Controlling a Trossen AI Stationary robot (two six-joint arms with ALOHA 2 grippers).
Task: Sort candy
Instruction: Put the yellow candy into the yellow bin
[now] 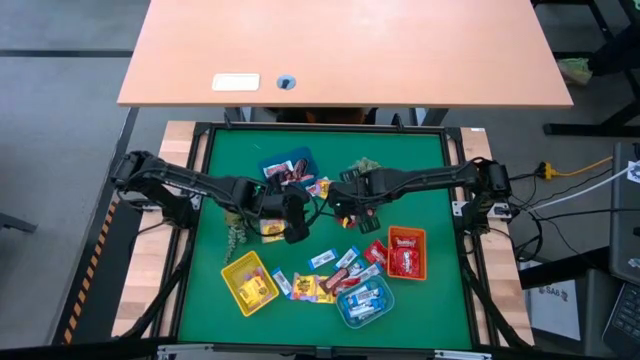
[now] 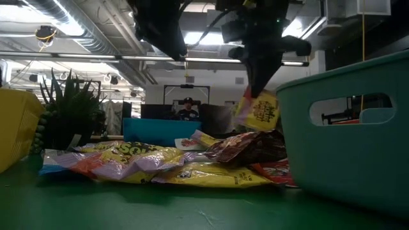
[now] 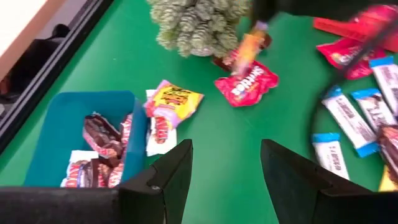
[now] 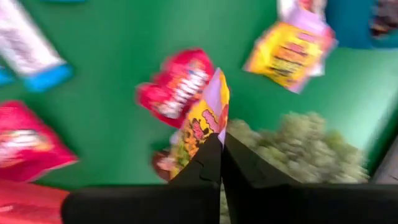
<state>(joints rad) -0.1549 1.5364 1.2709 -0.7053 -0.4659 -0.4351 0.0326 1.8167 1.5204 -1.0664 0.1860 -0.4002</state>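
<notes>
Right pincer [image 4: 221, 146] pinching yellow candy [image 4: 202, 124], blue tray [image 3: 59, 121] holding brown candies [image 3: 99, 134]

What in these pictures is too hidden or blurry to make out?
- Right wrist view: the yellow candy pinched in the right hand is blurred, so its print is unreadable.
- Low view: the teal tray wall hides what lies inside it.
- High view: the dark arm hides the left hand fingers.
- Left wrist view: the blue-and-white candies are cut off at the edge.
</notes>
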